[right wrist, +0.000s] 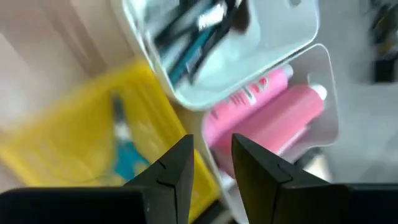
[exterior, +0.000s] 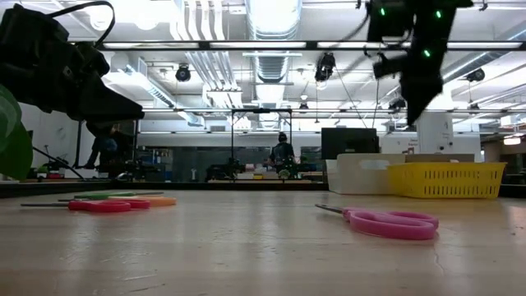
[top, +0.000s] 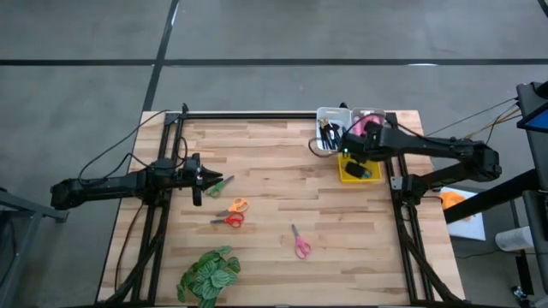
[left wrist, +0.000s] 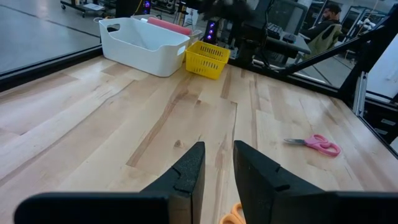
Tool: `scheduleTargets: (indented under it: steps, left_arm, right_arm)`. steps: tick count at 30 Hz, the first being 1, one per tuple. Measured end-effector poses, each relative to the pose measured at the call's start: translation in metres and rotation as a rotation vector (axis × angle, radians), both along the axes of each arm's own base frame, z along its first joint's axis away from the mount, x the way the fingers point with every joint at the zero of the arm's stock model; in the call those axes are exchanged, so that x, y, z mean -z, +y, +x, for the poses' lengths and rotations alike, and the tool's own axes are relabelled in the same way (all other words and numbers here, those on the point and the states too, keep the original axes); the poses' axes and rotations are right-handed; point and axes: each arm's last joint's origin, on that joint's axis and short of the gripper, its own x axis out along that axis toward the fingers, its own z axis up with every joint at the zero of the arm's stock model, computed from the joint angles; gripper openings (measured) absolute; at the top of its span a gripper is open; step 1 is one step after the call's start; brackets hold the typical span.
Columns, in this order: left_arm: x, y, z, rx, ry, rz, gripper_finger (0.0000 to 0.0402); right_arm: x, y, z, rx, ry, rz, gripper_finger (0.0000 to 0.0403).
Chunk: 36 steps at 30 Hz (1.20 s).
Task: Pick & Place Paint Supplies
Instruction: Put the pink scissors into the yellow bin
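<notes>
The wooden bench is seen carrying pink scissors near its front. Above the yellow basket, holding blue scissors, the right gripper is parted slightly, empty. The left gripper is likewise slightly parted, empty.

— Floor? 
— Grey concrete floor, dark seams. 
— Overhead? 
— Bright ceiling lights, exposed ducts. 
— Far end? 
— Cluttered workbenches, a person seated.
</notes>
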Motion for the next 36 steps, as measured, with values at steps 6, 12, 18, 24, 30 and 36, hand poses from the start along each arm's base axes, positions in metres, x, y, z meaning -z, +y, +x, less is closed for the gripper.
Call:
scheduleTargets:
  steps: [6,12,18,24,30,36]
  left_arm:
    - [0.0,0.0,0.0,0.0,0.0,0.0,0.0087]
    - [0.0,0.0,0.0,0.0,0.0,0.0,0.0087]
    - [0.0,0.0,0.0,0.0,0.0,0.0,0.0087]
    - [0.0,0.0,0.0,0.0,0.0,0.0,0.0087]
    - [0.0,0.0,0.0,0.0,0.001,0.0,0.0087]
    - [0.001,0.0,0.0,0.0,0.006,-0.001,0.0087]
  right_arm:
    - [-0.043,0.002,0.012,0.252,-0.336,0.172,0.0105]
    - [-0.055,0.014,0.019,0.325,-0.465,0.385,0.0105]
    - [-0.038,0.051,0.031,0.382,-0.512,0.56,0.0105]
    - [-0.014,0.095,0.042,0.424,-0.559,0.645,0.0105]
    - [0.01,0.135,0.055,0.488,-0.508,0.69,0.0105]
    - [0.031,0.174,0.087,0.504,-0.447,0.657,0.0105]
